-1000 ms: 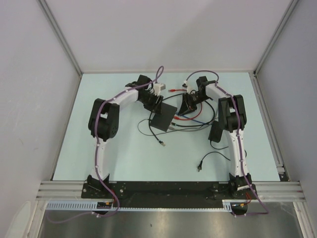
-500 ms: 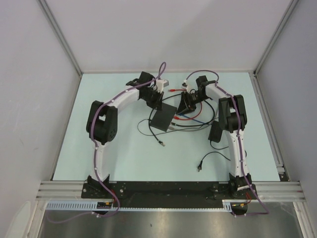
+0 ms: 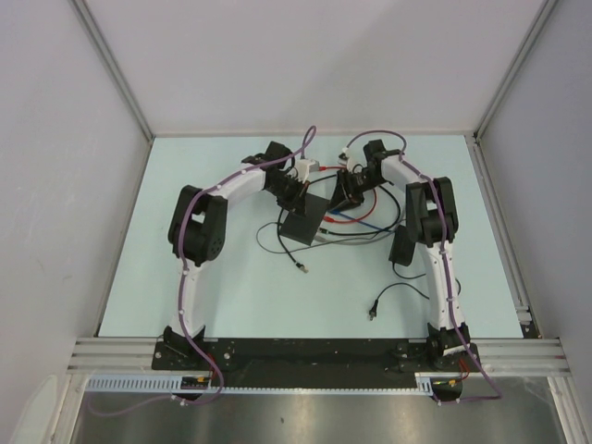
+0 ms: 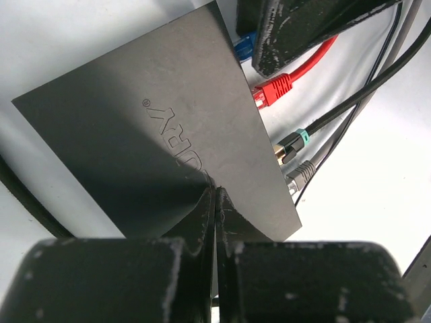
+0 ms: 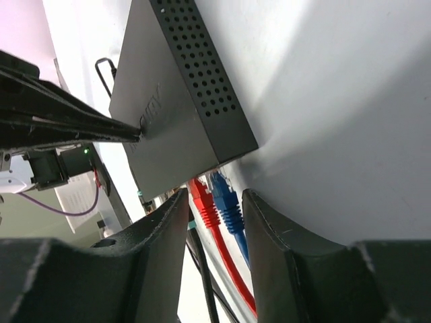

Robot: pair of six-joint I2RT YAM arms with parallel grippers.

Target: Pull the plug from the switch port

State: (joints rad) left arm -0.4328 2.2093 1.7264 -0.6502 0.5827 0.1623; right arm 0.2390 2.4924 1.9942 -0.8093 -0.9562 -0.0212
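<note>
Bright even light; shadow across switch (image 4: 135,134); foreground blurred.

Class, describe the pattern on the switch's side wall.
Rows of small round holes on the black switch; right wrist view.

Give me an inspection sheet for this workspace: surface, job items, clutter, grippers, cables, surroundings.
Surface: pale blue-green table, no spills seen.
Job's things: switch lies flat; red plug and blue plug sit in its ports.
Clutter: black power adapter at the right.
Grippers: left gripper shut, tips down on the switch's top; right gripper open, straddling the red and blue plugs.
Cables: black plug and grey plug also seated; loose black lead lies free by the right arm.
Surroundings: grey walls; metal rail at the near edge.
</note>
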